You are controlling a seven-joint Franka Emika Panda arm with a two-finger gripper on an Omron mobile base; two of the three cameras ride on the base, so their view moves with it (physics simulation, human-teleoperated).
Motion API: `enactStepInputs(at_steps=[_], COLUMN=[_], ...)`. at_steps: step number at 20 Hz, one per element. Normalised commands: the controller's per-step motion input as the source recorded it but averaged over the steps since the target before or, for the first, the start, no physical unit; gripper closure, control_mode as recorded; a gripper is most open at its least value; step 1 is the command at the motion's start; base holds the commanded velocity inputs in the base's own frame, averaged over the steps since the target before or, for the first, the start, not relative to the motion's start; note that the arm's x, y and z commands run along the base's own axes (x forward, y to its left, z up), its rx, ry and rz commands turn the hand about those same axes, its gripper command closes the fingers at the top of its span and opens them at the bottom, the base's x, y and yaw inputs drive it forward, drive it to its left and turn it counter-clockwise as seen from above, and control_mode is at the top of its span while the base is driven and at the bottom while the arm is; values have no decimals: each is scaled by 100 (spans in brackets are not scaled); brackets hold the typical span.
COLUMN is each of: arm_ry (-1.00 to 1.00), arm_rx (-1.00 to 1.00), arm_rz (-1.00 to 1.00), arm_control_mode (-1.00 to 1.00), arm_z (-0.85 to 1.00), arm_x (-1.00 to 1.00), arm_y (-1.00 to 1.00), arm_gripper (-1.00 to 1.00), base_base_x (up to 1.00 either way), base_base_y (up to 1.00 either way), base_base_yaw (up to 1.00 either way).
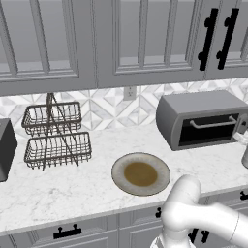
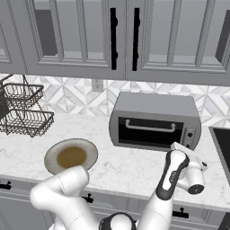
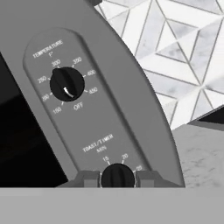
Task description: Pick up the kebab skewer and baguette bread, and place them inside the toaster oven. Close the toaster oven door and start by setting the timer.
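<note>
The grey toaster oven (image 1: 203, 118) (image 2: 155, 119) stands at the back of the counter with its dark glass door (image 1: 208, 130) (image 2: 148, 130) closed and the silver handle along the top. My gripper (image 3: 117, 178) (image 2: 182, 150) is at the oven's right control panel. Its two fingertips (image 3: 89, 178) sit on either side of the black timer knob (image 3: 117, 175) and touch it. The temperature knob (image 3: 67, 83) is higher on the panel. The kebab skewer and the baguette bread are hidden from view. The round plate (image 1: 141, 173) (image 2: 71, 156) carries nothing.
A two-tier wire basket (image 1: 55, 133) (image 2: 24, 112) stands at the back left. A dark appliance (image 1: 5, 145) sits at the far left edge. A black cooktop (image 2: 222, 143) lies right of the oven. Upper cabinets hang above the counter.
</note>
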Motion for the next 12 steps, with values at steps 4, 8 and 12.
enactStepInputs(at_steps=[4, 8, 12], arm_ry=[1, 4, 5], arm_rx=[13, 13, 13], arm_rz=[0, 0, 0], arm_control_mode=[-100, -100, -100], arm_z=[0, 0, 0], arm_x=[-2, -4, 0], arm_y=[0, 1, 3], arm_gripper=[100, 100, 100], base_base_x=[0, 0, 0], base_base_y=[0, 0, 0], base_base_yaw=[0, 0, 0])
